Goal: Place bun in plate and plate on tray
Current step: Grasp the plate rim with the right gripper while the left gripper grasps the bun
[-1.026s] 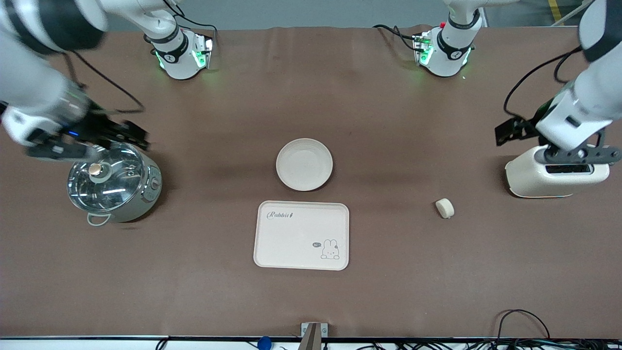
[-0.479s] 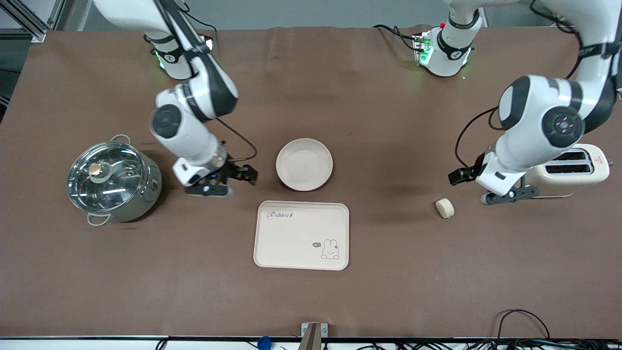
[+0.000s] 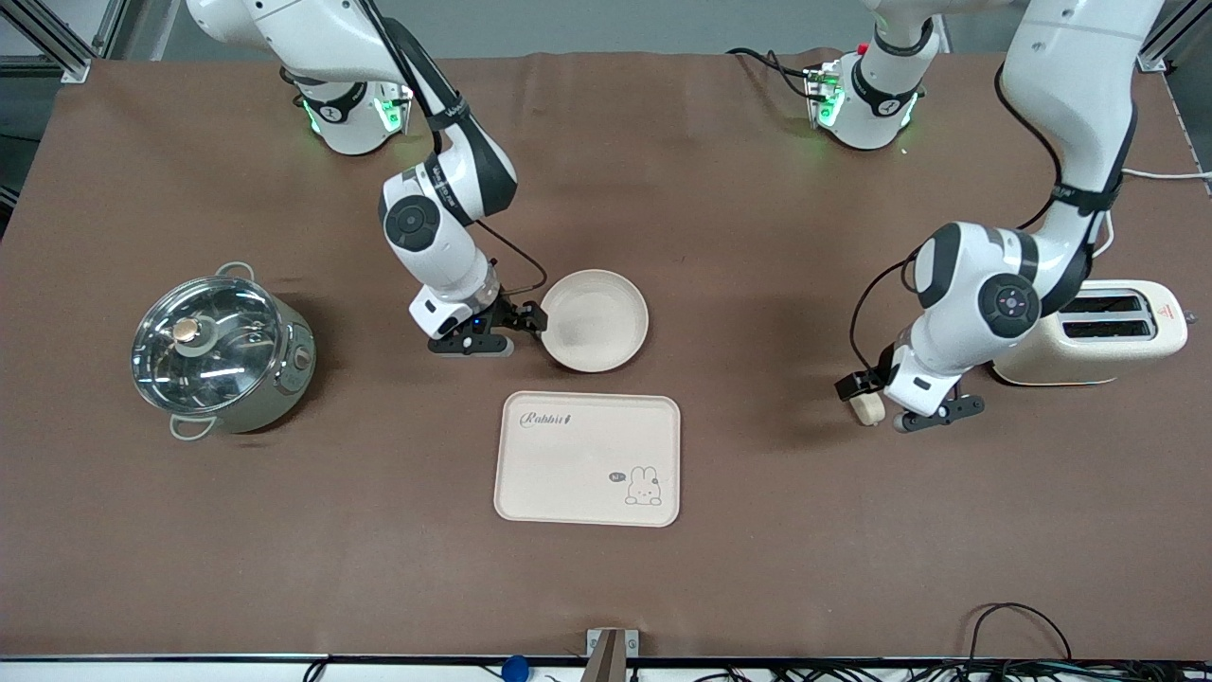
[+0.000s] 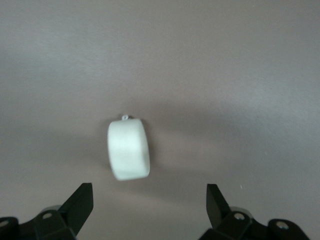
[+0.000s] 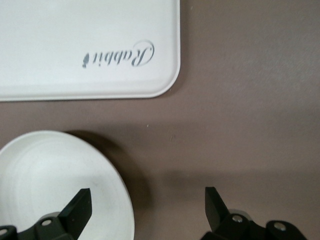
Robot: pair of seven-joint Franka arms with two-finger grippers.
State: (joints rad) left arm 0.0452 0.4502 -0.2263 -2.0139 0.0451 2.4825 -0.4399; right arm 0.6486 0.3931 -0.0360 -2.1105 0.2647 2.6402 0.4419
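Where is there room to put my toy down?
Bare table lies between the pot and the tray, and between tray and bun. It is crowded by the plate and bun, where the grippers work.

Brown-clothed table (image 3: 757, 568), grey floor.

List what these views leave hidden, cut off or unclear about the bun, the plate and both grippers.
- Front view: the left gripper covers part of the bun; contact cannot be judged.
- Left wrist view: the bun is blurred; its underside is hidden.
- Right wrist view: the plate is cut off by the frame edge, and the right gripper shows only its open fingertips.
- Front view: the right gripper hides the plate's rim where it meets it.
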